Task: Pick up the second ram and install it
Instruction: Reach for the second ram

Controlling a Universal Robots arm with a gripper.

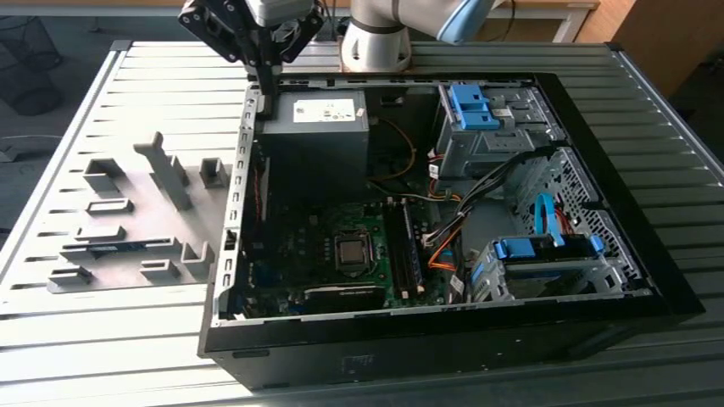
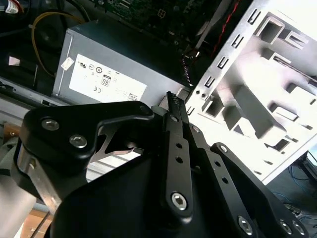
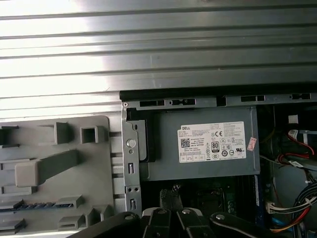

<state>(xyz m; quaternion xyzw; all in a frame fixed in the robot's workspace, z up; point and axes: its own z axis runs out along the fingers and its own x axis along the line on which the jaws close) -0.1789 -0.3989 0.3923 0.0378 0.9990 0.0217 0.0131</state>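
There is one ram (image 1: 119, 247) out on the grey plate (image 1: 142, 222), one gripper (image 1: 264, 85), one open case (image 1: 453, 343), one power supply (image 1: 317, 127) and two blue drive brackets (image 1: 472, 106) (image 1: 543, 248), all on a slatted table (image 1: 114, 339). The plate carries several grey blocks of differing shape, spaced apart from one another. The ram sits in a low slot between blocks near the plate's front edge, at the exterior view's left, outside the case. Its long axis runs roughly along the table's slats, one end toward the case and the other away from it. It looks like a thin, long, blue-green strip with dark patches along it. The first wrist view shows the same strip (image 3: 42, 205) held in its slot on the plate (image 3: 99, 168). The gripper hangs over the far corner of the case beside the power supply (image 3: 198, 148), fingers pointing down, well apart from the ram. In both wrist views its fingertips (image 3: 166, 198) look pressed together with nothing seen between them, and the tip (image 2: 172, 96) stands just short of the power supply (image 2: 104, 74).
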